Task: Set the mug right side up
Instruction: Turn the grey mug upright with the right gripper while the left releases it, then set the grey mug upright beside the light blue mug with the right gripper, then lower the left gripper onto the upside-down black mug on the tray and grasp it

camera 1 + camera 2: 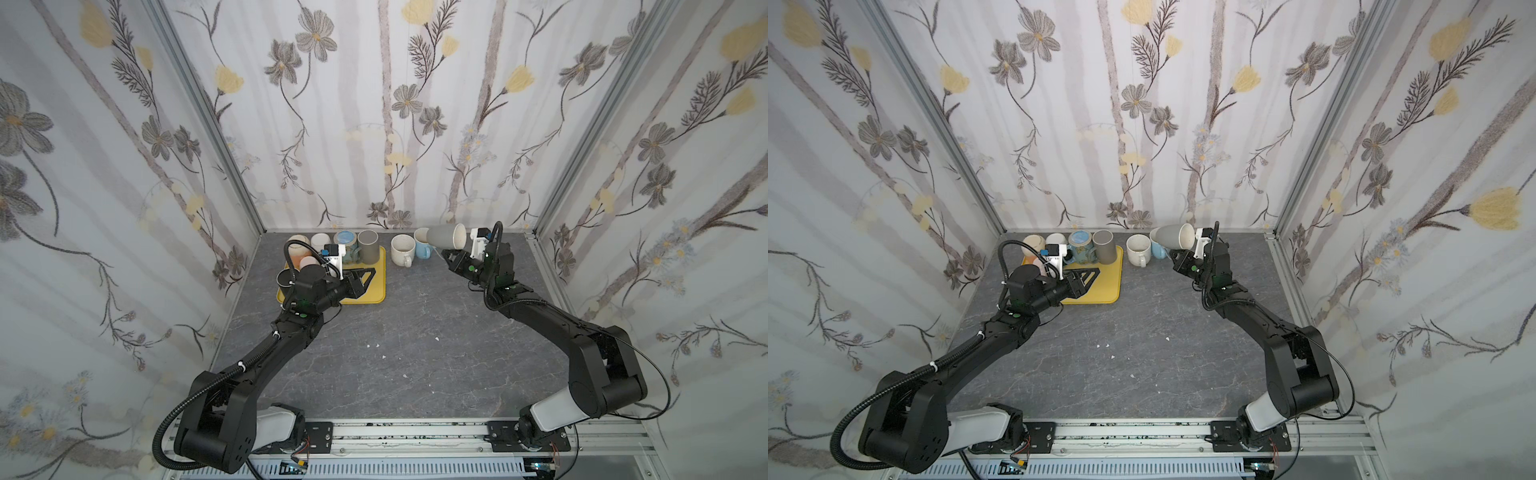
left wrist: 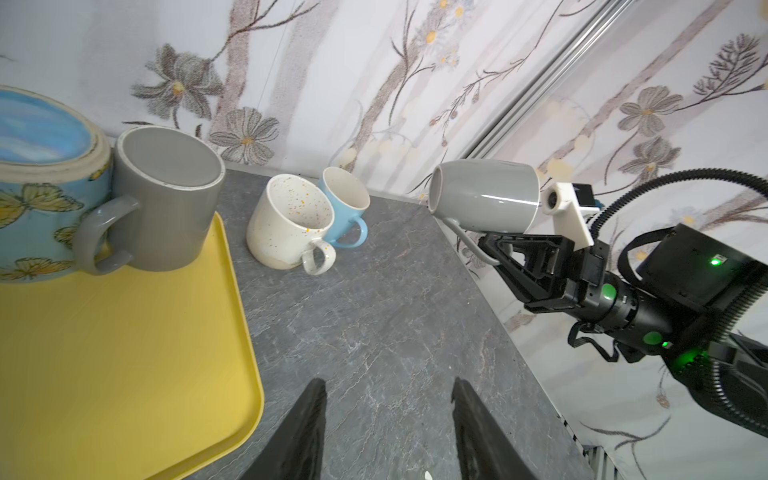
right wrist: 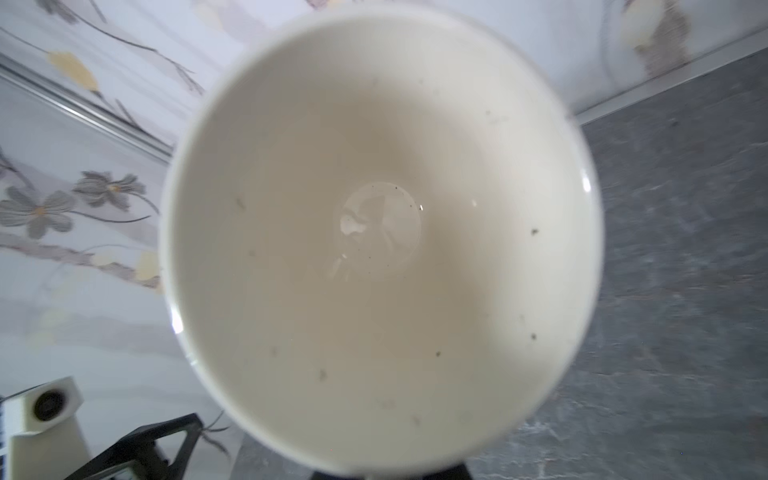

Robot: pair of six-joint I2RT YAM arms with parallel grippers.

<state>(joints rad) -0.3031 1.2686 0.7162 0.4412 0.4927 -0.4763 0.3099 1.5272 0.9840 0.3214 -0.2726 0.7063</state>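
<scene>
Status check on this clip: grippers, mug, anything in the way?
Right gripper shut on grey mug handle, mug airborne on its side. Left gripper open, empty. Speckled mug and blue mug stand nearby.

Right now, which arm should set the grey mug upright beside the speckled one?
Right. The right gripper already holds the grey mug by its handle, on its side in the air near the speckled mug. The left gripper is open and empty over the yellow tray.

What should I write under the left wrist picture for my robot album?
The right gripper holds a gray mug sideways by its handle, above the table.
</scene>
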